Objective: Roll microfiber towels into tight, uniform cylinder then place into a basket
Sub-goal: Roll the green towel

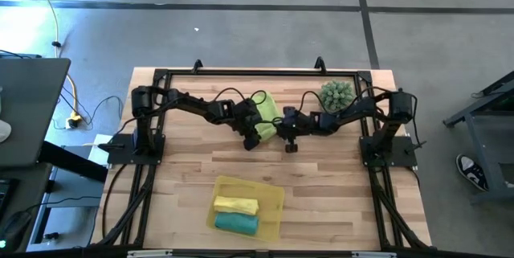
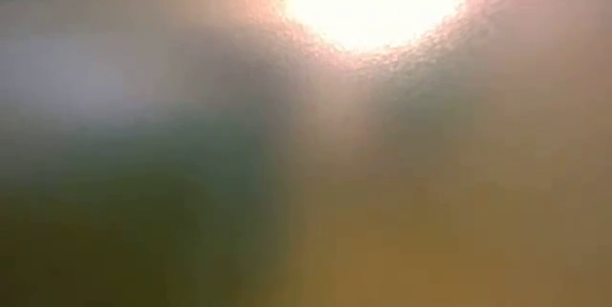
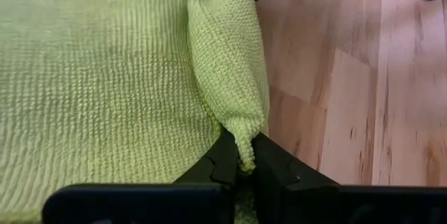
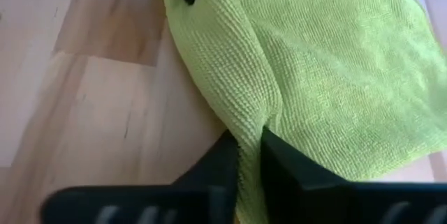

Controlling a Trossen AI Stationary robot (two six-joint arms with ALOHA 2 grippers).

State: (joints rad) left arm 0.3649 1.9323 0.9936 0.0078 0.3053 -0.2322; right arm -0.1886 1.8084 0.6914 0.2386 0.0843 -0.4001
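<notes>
— While the lime green towel (image 1: pixel 266 107) lies at the counter's (image 1: pixel 337 202) far middle, what grips it?
— Your left pincer (image 3: pixel 241 165) and right pincer (image 4: pixel 249 155) each pinch one folded edge. Your yellow towel (image 1: pixel 235 205) and teal towel (image 1: pixel 236 223) sit rolled in the basket (image 1: pixel 271 196).

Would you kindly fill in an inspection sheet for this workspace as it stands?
Surface: wooden table, bare around the things.
Job's things: lime green towel at the back centre; yellow towel and teal towel, both rolled, in the basket.
Clutter: spiky green plant.
Grippers: left gripper and right gripper, each shut on a lime towel edge.
Cables: yellow cable on the floor.
Surroundings: a shoe at the right edge.
</notes>
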